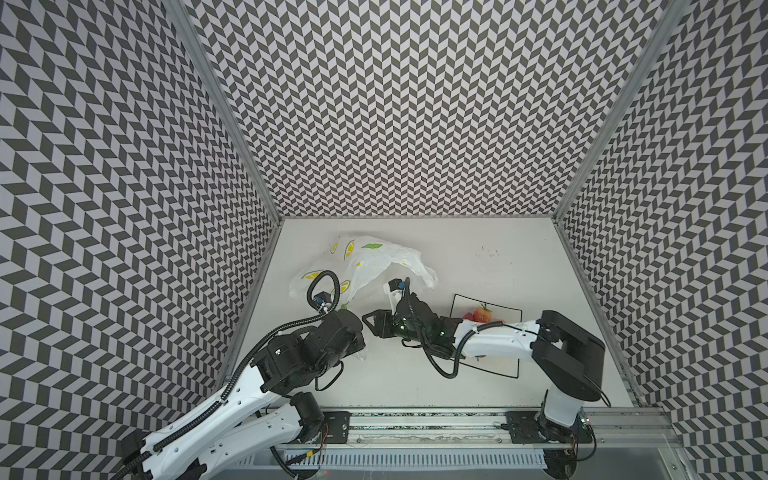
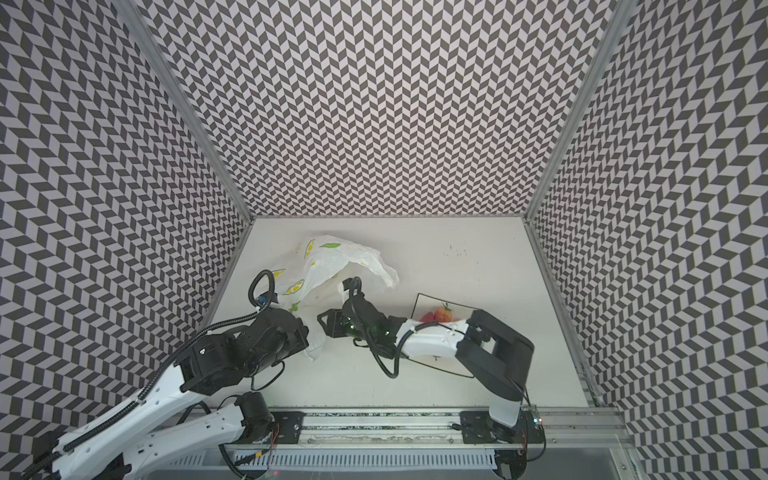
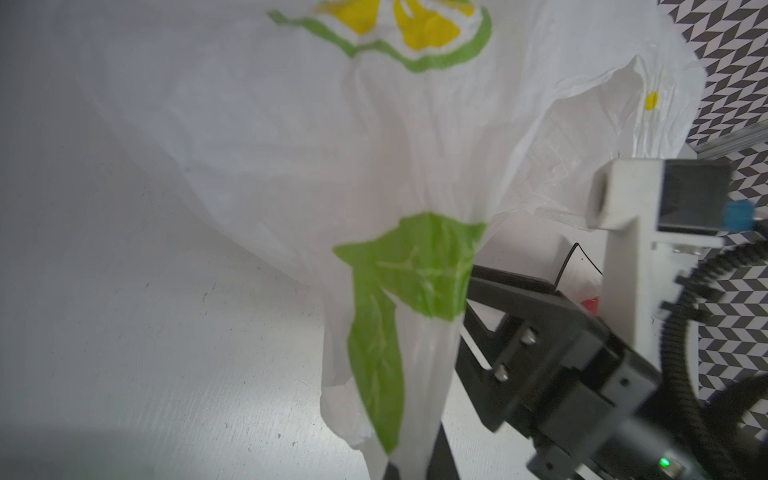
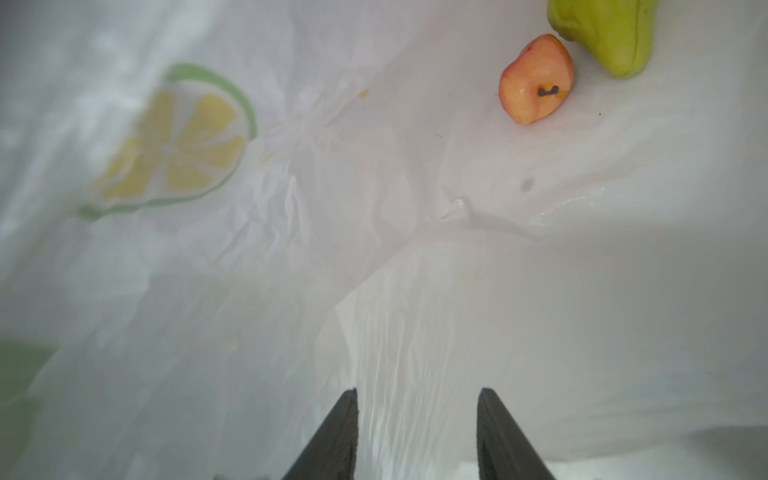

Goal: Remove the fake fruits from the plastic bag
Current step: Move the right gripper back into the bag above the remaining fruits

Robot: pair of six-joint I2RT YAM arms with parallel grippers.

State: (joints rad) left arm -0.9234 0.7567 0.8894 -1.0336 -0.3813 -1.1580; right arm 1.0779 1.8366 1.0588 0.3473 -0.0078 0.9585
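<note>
**Ana:** Where do the fake fruits [image 4: 536, 79] lie against the fingers?

**Ben:** The right gripper [image 4: 417, 392] is at the plastic bag's open mouth. Its fingers [image 4: 340, 436] are spread, with only film between them. An orange-red stemmed fruit and a lumpy green fruit [image 4: 602, 33] lie just beside each other, well ahead of the tips and off to one side. Neither touches a finger.

**Ana:** And outside the bag?

**Ben:** In both top views, strawberries [image 1: 482, 313] sit on the square plate [image 1: 505, 312], partly behind the right arm [image 1: 494, 340].

**Ana:** The left gripper [image 3: 411, 471]?

**Ben:** It is pinched tight on a gathered bunch of the bag, and the film is drawn taut toward it. The film mostly hides the fingers themselves.

**Ana:** Arm poses?

**Ben:** The left arm [image 1: 291, 357] comes in from the near left corner, its wrist bent toward the bag. The right arm is folded at the elbow. Its forearm runs low across the plate, and the wrist turns toward the bag's mouth.

**Ana:** Edges and room?

**Ben:** The bag's raised rim arches beyond the right wrist. The bag lies near the left wall [image 1: 124, 208]. Bare table [image 1: 478, 257] shows between the bag and the back wall [image 1: 415, 104] and out to the right.
</note>
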